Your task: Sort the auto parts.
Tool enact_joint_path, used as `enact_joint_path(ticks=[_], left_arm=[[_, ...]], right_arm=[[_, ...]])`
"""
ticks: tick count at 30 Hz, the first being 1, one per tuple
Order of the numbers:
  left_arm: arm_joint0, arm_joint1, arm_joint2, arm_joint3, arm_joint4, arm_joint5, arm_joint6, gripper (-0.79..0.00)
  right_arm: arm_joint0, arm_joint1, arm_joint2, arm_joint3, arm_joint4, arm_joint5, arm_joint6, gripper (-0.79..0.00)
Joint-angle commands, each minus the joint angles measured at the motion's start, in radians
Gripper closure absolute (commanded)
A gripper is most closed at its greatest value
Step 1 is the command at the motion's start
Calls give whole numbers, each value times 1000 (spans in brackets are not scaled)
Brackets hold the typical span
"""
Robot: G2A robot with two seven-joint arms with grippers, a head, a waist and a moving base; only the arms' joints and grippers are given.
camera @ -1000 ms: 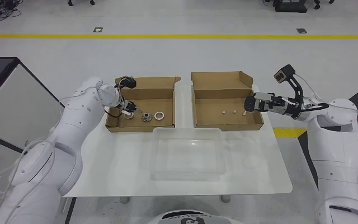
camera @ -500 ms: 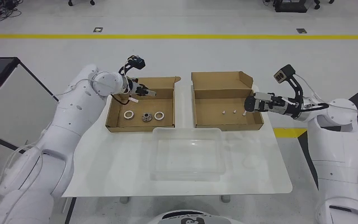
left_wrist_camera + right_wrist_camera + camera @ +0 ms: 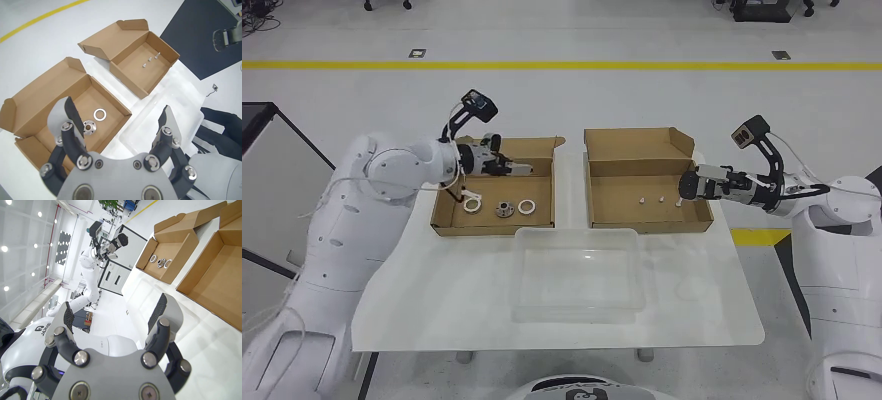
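Note:
The left cardboard box (image 3: 452,200) holds two flat metal rings (image 3: 473,205) (image 3: 527,206) with a metal flange (image 3: 503,209) between them. My left gripper (image 3: 508,164) hangs open and empty above the back of that box. In the left wrist view the left gripper (image 3: 118,109) frames one ring (image 3: 100,114) and the flange (image 3: 89,127). The right cardboard box (image 3: 647,215) holds three small bolts (image 3: 659,199) in a row. At that box's right wall my right gripper (image 3: 685,186) stands open and empty, as the right gripper (image 3: 114,306) also appears in its own view.
A clear plastic bin (image 3: 577,235) stands at the table's front, just before both boxes, with nothing visible in it. Both boxes have upright back flaps (image 3: 637,140). White table surface (image 3: 432,290) lies free on either side of the bin.
My left gripper has let go of a ring on the left box's floor, then risen and swung toward the back of the box. The right arm has kept still.

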Motion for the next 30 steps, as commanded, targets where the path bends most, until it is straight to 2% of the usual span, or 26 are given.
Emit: enact_joint_path(ticks=[1,14,19,24,30], left_arm=[[52,12,-47,-64,-22,-13,-3,-785],[326,58,-310,-344,-265,-116,47,-785],[409,69,-392,-407,-350,-184,49,-785],[462,76,-435,-463,-406,-265,50,-785],[462,76,-435,-463,-406,-265,50,-785]], right_arm=[[0,0,0,0,0,0,0,-785],[0,0,0,0,0,0,0,-785],[0,0,0,0,0,0,0,-785],[0,0,0,0,0,0,0,-785],[0,0,0,0,0,0,0,-784]])
